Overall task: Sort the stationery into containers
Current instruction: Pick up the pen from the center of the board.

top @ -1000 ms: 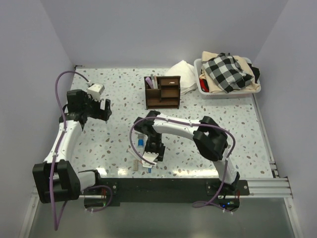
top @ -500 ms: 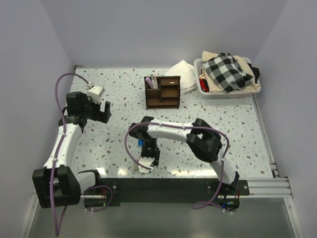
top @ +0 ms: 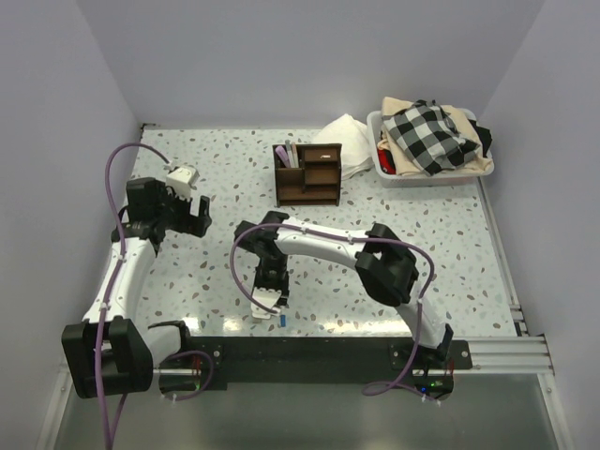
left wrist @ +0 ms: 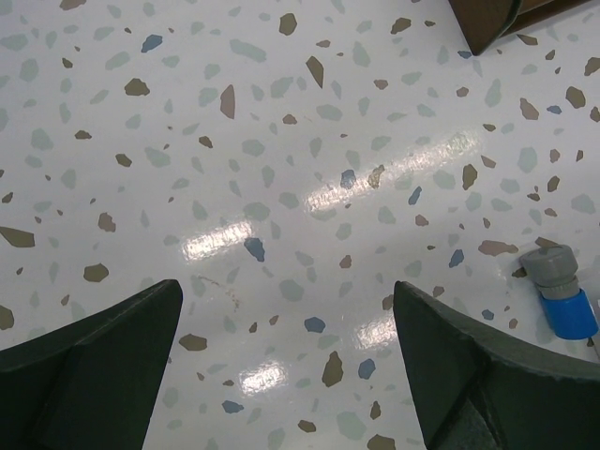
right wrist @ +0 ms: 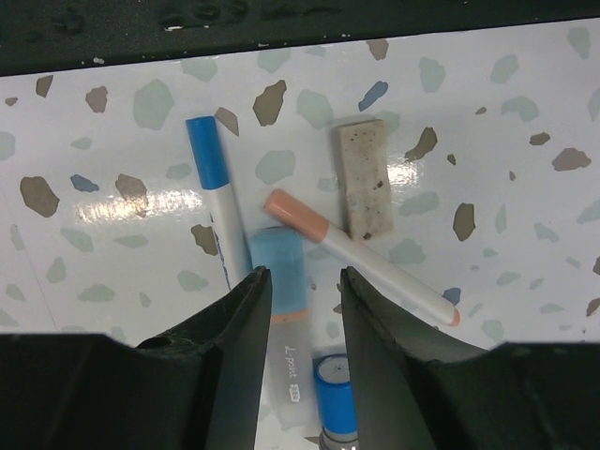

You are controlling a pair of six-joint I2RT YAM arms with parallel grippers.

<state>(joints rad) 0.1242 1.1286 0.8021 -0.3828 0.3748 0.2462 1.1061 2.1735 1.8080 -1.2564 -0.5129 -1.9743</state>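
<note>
My right gripper (right wrist: 305, 274) is open with narrow jaws, low over a pile of stationery near the table's front edge (top: 270, 300). A blue-capped clear pen (right wrist: 281, 281) lies between its jaws. A white pen with a blue cap (right wrist: 214, 202), a white marker with an orange cap (right wrist: 361, 267), a beige stubby piece (right wrist: 363, 178) and a blue round-ended marker (right wrist: 335, 394) lie around it. My left gripper (left wrist: 288, 286) is open and empty over bare table at the left (top: 195, 214). A blue and grey marker (left wrist: 562, 291) lies to its right. The brown organizer (top: 307, 174) stands further back.
A white bin (top: 386, 169) with checkered cloth stands at the back right, with a white cloth (top: 345, 141) beside it. The black rail of the arm bases (top: 319, 347) runs close in front of the stationery pile. The organizer's corner (left wrist: 487, 19) shows in the left wrist view.
My right gripper has moved left, over the pile of stationery. My left arm has shifted only slightly.
</note>
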